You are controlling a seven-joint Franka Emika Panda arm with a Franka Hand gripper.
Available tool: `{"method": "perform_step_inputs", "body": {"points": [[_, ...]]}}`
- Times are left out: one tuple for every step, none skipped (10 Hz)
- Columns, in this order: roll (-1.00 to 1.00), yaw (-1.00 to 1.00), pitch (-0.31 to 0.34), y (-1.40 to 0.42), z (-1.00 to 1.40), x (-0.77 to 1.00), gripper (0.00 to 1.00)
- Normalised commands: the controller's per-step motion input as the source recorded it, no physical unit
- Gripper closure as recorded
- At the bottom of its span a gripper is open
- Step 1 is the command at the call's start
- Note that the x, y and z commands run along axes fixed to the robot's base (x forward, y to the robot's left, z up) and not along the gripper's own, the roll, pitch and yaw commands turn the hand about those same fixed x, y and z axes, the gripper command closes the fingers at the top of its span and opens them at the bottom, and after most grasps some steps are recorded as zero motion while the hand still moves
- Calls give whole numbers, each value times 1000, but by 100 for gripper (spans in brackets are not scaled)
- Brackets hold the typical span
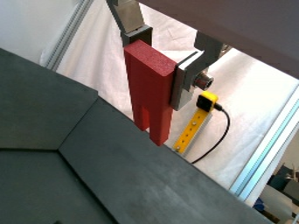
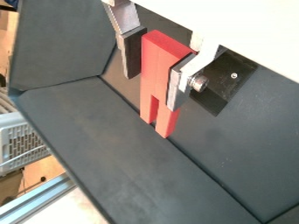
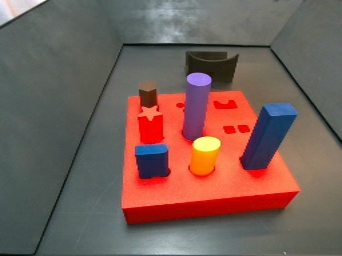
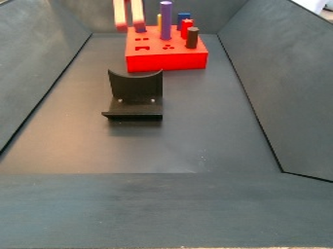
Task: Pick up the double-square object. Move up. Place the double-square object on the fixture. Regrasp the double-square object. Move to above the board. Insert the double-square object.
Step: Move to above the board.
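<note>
**Red block clamped in the pincer, high above the floor**

One pincer (image 1: 162,74), and it's loaded: both wrist views show the double-square object (image 1: 149,87) squeezed between the two flat silver fingers (image 1: 187,77), gripped near its upper part, its long body slanting out past the fingertips. In a wrist view the block (image 2: 160,83) floats well clear of the dark floor (image 2: 176,175) beneath it, touching nothing but the pads.

Over to the side views, where the pincer itself is out of shot. One fixture (image 4: 134,94) stands alone on the floor, nothing resting on it, well apart from the board (image 4: 166,53). One board (image 3: 207,195), and count the pegs: six upright — a purple cylinder (image 3: 197,105), a tall blue block (image 3: 270,136), a short blue block (image 3: 151,160), a yellow cylinder (image 3: 205,155), a red star peg (image 3: 151,123) and a brown cylinder (image 3: 147,95). Small open holes (image 3: 230,103) show near the purple cylinder.
</note>
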Motion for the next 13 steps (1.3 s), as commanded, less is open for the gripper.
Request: {"method": "perform_step_inputs", "body": {"points": [[-45, 70, 25, 18, 1000, -2, 100], [-45, 49, 40, 8, 1000, 0, 100], [-46, 40, 54, -1, 918, 4, 100], [-53, 39, 69, -8, 753, 10, 100], [-57, 37, 87, -10, 590, 14, 100], [-56, 42, 112, -15, 376, 17, 100], [-57, 51, 125, -18, 215, 19, 100], [-1000, -22, -54, -1000, -53, -490, 100], [-1000, -19, -57, -1000, -51, -489, 100], [-1000, -20, -80, -1000, -44, -523, 100], [-1000, -23, -88, -1000, -52, -528, 100], [-1000, -29, -96, -1000, -45, -545, 100], [-1000, -34, -100, -1000, -46, -554, 100]]}}
